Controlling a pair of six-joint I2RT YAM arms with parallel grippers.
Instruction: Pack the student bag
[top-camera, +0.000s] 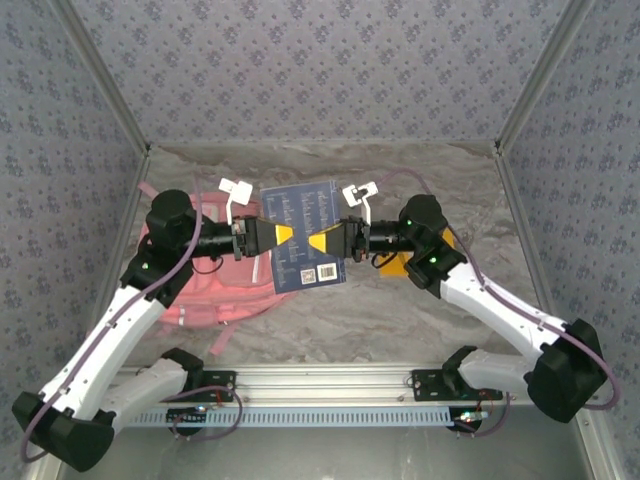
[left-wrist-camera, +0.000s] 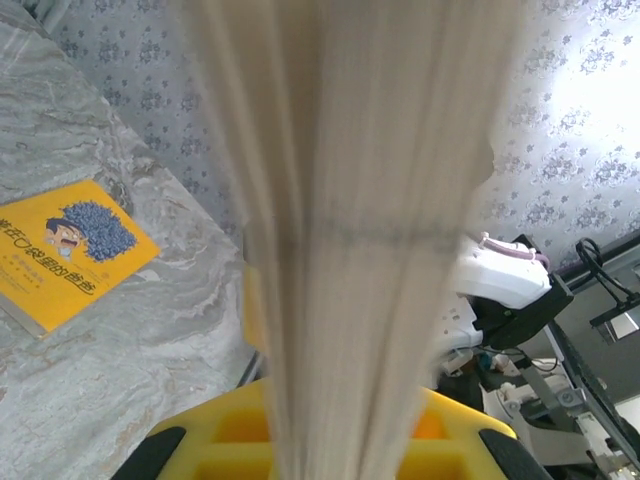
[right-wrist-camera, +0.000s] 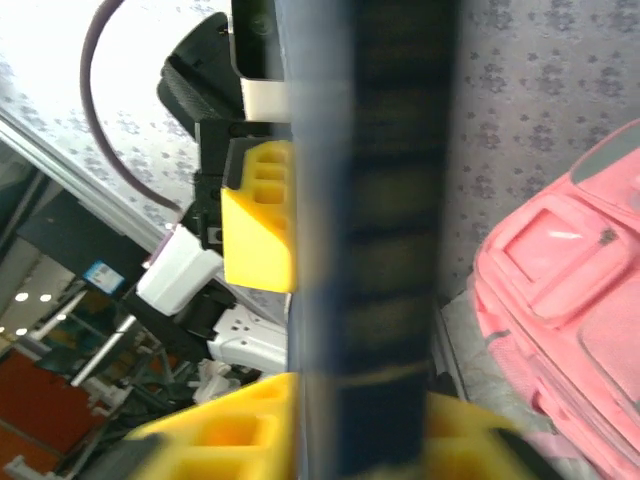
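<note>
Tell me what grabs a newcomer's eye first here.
A blue book is held up mid-scene between the left end effector and the right end effector, one at each side edge. Beneath it on the left lies the pink student bag; a yellow book lies flat on the marble tabletop at right.

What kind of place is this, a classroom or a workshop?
Probably a lab's robot test booth: patterned walls enclose a marble-look table, with a left arm and a right arm bolted to a metal rail.
</note>
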